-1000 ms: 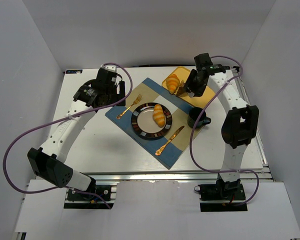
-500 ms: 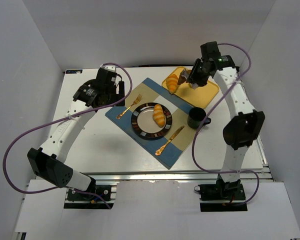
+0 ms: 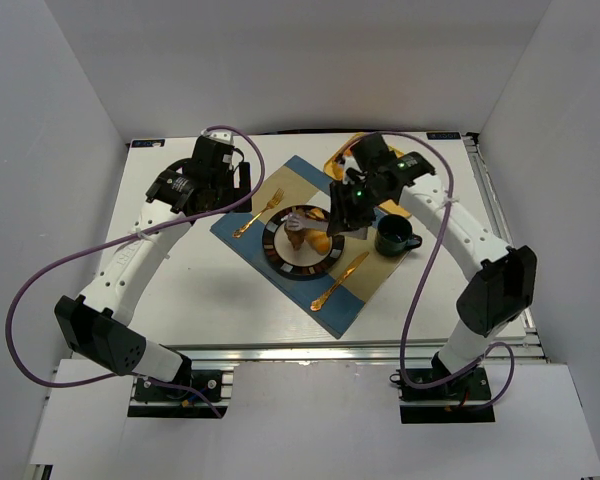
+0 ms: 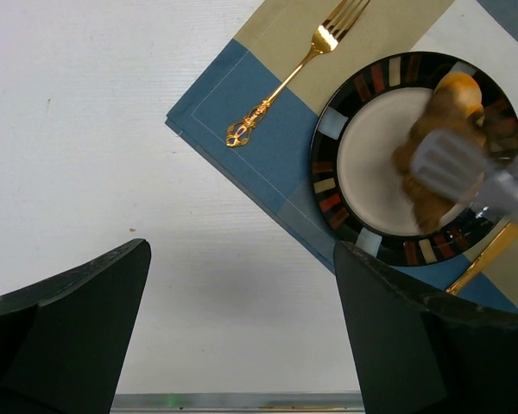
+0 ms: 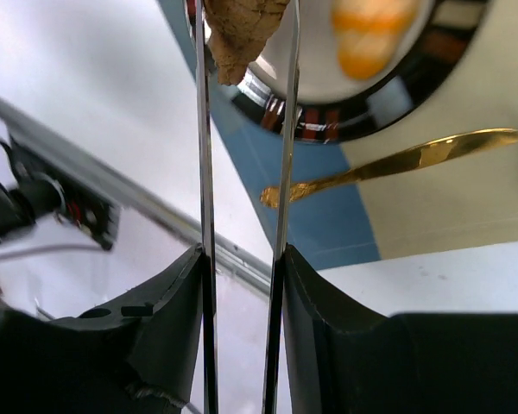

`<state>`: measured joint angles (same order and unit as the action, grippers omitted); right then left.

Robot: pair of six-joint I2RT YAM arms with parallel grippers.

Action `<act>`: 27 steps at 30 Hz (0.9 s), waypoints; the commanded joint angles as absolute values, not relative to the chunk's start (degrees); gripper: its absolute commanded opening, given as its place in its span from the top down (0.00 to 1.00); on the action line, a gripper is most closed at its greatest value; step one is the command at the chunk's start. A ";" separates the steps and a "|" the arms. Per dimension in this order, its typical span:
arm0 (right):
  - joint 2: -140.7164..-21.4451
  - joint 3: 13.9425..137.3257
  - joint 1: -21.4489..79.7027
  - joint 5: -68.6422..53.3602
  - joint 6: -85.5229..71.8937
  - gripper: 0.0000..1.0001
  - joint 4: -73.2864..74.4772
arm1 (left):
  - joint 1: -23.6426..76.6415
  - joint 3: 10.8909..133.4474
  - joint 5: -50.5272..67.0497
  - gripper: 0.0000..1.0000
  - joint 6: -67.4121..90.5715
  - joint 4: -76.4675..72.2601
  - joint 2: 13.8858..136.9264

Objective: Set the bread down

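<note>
Pinching a brown pastry point(image 5: 238, 30), the right claw point(image 3: 336, 232) has left the tray point(image 3: 336, 158); the plate point(image 4: 328, 185) now lies beneath it, so release looks next.

My right gripper point(image 5: 244, 19) has the brown pastry point(image 5: 238, 33) pinched between its two thin fingers. The pastry is a rough, tan-brown lump, and it hangs over the dark striped rim of the plate point(image 5: 328, 121). The croissant point(image 5: 369, 39), golden-orange and ridged, lies flat on the plate's white middle, near the held pastry but apart from it. It is blurred in my wrist view.
</note>
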<state>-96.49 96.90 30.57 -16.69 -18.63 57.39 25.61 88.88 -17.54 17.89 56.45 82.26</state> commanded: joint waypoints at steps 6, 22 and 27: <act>-99.14 94.57 35.68 -18.02 -15.38 0.71 54.67 | 25.31 89.30 -16.87 0.02 18.63 55.55 80.24; -102.04 101.42 36.47 -13.71 -16.70 0.42 56.07 | 25.31 89.03 -16.96 0.02 18.19 55.63 80.33; -103.01 109.15 36.47 -11.70 -16.96 0.42 58.97 | 25.31 89.12 -17.05 0.02 18.19 55.72 80.59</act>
<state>-103.02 103.37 36.18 -13.26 -16.64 57.69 25.61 88.86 -17.15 18.26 56.12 82.24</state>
